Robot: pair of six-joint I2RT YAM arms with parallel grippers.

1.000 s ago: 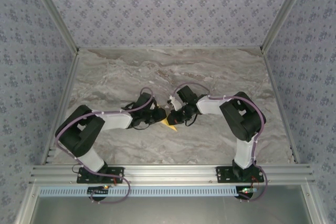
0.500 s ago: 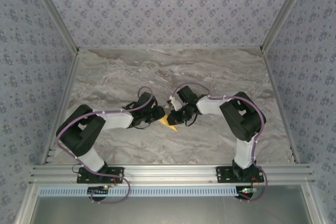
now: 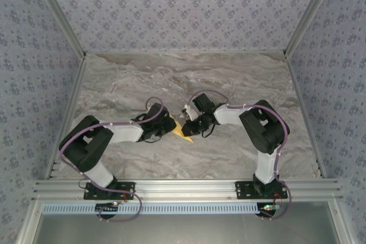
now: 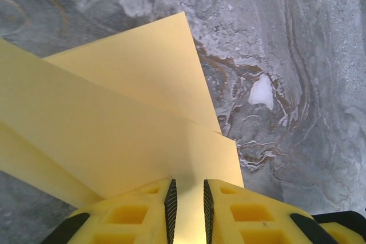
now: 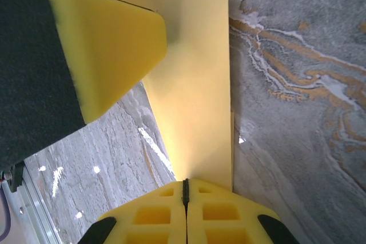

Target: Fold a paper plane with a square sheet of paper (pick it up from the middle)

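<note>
The square sheet of paper [image 3: 184,132], mustard yellow and folded into overlapping layers, lies low over the marble table between my two grippers. In the left wrist view the paper [image 4: 126,118] spreads out from under my left gripper [image 4: 187,182], whose jaws stand a narrow gap apart with paper showing through the gap. My right gripper [image 5: 185,181] is shut on the near edge of the paper [image 5: 194,84]. In the right wrist view one left finger [image 5: 108,44] rests its tip on the sheet. From above, the left gripper [image 3: 170,127] and right gripper [image 3: 192,130] face each other.
The grey marble table [image 3: 240,78] stretches out behind and to both sides of the arms. Patterned walls with aluminium posts [image 3: 57,21] enclose it. An aluminium rail [image 3: 189,187] runs along the near edge by the arm bases.
My left gripper has drawn back slightly to the left along the paper. The right arm and its grip have not moved.
</note>
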